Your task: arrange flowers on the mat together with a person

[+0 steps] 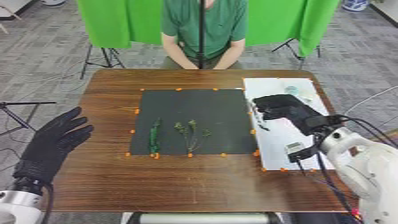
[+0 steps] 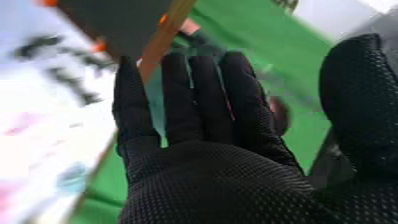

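Observation:
In the head view my right hand [image 1: 282, 107] is over the white sheet on the right, near the dark mat's right edge. Its fingers are straight and the palm holds nothing in the right wrist view, where the hand [image 2: 218, 175] is close up. A dark green stem [image 1: 155, 136] lies on the left part of the dark mat [image 1: 169, 105], and a branching green sprig [image 1: 191, 132] lies to the right of it. Black ink marks are on the sheet beside my right hand. My left hand [image 1: 55, 142], fingers straight, is beside the table's left edge.
The white sheet [image 1: 280, 155] carries pale flowers [image 1: 293, 89] at its far end. Orange markers edge the mat. Across the brown table [image 1: 178, 190], a seated person in green has both hands low at the far edge.

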Motion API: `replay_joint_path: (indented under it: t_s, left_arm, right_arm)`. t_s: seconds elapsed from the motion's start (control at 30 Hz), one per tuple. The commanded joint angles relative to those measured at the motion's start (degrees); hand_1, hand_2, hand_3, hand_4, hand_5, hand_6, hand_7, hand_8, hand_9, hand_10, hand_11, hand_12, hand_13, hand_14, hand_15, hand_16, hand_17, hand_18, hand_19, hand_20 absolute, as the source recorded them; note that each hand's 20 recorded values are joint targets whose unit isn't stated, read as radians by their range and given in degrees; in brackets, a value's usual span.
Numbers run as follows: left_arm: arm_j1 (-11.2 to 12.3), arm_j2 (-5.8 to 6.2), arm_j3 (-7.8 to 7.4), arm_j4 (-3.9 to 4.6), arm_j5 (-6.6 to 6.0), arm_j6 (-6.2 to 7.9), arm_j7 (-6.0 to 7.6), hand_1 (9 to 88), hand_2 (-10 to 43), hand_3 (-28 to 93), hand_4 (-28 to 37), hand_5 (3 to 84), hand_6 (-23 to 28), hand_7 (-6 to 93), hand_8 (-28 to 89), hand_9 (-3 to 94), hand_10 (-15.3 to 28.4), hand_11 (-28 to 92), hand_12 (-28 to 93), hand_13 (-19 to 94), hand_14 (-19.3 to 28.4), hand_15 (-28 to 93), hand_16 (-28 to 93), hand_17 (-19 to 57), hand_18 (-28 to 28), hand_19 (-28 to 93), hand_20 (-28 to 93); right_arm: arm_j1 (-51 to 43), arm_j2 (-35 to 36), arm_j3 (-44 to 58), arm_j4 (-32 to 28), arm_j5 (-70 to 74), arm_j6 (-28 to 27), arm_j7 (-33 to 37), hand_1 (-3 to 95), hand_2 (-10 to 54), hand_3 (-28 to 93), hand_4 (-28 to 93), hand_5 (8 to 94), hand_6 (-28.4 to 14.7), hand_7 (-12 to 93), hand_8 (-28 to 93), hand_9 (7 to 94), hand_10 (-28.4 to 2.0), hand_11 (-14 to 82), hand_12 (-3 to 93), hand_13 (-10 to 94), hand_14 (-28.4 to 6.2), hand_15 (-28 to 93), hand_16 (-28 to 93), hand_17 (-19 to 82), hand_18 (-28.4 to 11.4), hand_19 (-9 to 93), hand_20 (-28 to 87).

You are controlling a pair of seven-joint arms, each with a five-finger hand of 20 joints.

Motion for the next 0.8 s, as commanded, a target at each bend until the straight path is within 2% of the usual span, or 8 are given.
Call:
replay_joint_path:
  t_s: [0.03, 0.1, 0.17, 0.2, 0.47, 0.57, 0.8]
  left_arm:
    - [1.24, -1.0, 0.28, -0.12, 0.23, 0.72, 0.19, 31.0, -2.8, 69, -22.1, 33.9, 5.1, 19.1, -9, 29.8, 12.5, 22, 19, 26, 15.7, 37, 0, -5.2, 22.2, 49, 8]
    - [1.03, -1.14, 0.59, 0.06, 0.19, 0.61, 0.09, 31.0, -2.8, 69, -22.1, 33.9, 5.1, 19.1, -9, 29.9, 12.5, 22, 19, 26, 15.7, 36, 0, -5.2, 22.2, 49, 8]
    - [0.84, -1.18, 0.75, 0.32, 0.35, -0.11, 0.06, 31.0, -2.8, 69, -22.2, 33.9, 5.2, 19.1, -9, 29.8, 12.6, 22, 19, 26, 15.7, 36, 0, -5.2, 22.3, 49, 8]
    - [0.96, -0.95, 0.89, 0.32, 0.16, -0.06, 0.27, 31.0, -2.7, 69, -22.2, 33.9, 5.2, 19.1, -9, 29.8, 12.5, 22, 19, 26, 15.7, 36, 0, -5.2, 22.3, 49, 8]
    - [0.58, -1.31, 0.88, 0.53, 0.29, -0.7, -0.55, 31.0, -2.7, 69, -22.1, 33.9, 5.2, 19.1, -9, 29.8, 12.6, 22, 19, 26, 15.7, 37, 0, -5.2, 22.2, 49, 8]
    - [0.71, -1.4, 0.77, 0.67, 0.34, -0.97, -0.14, 31.0, -2.7, 69, -22.1, 33.9, 5.2, 19.1, -9, 29.8, 12.4, 22, 19, 26, 15.7, 36, 0, -5.2, 22.2, 49, 8]
    - [0.35, -1.4, 0.95, 0.76, 0.36, -1.08, -0.58, 31.0, -2.7, 69, -22.1, 33.9, 5.2, 19.1, -9, 29.8, 12.5, 22, 19, 26, 15.7, 37, 0, -5.2, 22.2, 49, 8]
  right_arm:
    - [-11.83, -0.61, 3.85, -1.51, 18.93, 11.47, -7.03, 22.0, -3.4, 80, -23, 37.0, -4.5, 11, -8, 35.9, -12.7, 3.5, 23.1, 28, -11.6, 6, 34, 13, -18.5, 30, 22]
    - [-13.33, -1.59, 3.1, -2.06, 18.91, 15.51, -8.43, 21.5, -4.0, 80, -23, 36.1, -4.3, 11, -7, 35.1, -12.3, 3.3, 23.2, 28, -11.4, 6, 34, 13, -18.3, 29, 21]
    - [-14.65, -2.56, 2.67, -2.49, 19.1, 17.88, -9.32, 21.0, -4.6, 81, -23, 35.7, -4.3, 12, -7, 34.9, -12.2, 3.4, 23.5, 28, -11.3, 5, 34, 13, -18.2, 29, 22]
    - [-15.15, -3.2, 3.07, -2.62, 18.82, 17.33, -9.24, 20.9, -4.8, 81, -23, 35.6, -4.4, 12, -7, 34.9, -12.3, 3.4, 23.6, 27, -11.2, 5, 34, 13, -18.1, 29, 22]
    - [-20.27, -7.34, 6.86, -5.61, 17.98, 17.91, -9.94, 20.6, -5.6, 81, -24, 34.6, -4.8, 13, -8, 34.9, -12.2, 3.3, 24.5, 28, -11.1, 5, 36, 13, -18.1, 29, 23]
    - [-22.12, -8.68, 7.89, -6.74, 17.72, 18.57, -10.77, 20.6, -5.6, 81, -24, 34.9, -4.6, 14, -8, 35.3, -12.3, 3.5, 24.9, 29, -11.2, 6, 37, 12, -18.7, 31, 24]
    - [-24.05, -10.97, 9.36, -7.43, 17.59, 18.38, -10.96, 20.6, -5.8, 81, -24, 35.2, -4.6, 15, -8, 36.1, -12.6, 4.4, 25.3, 30, -11.2, 6, 38, 12, -18.9, 31, 25]
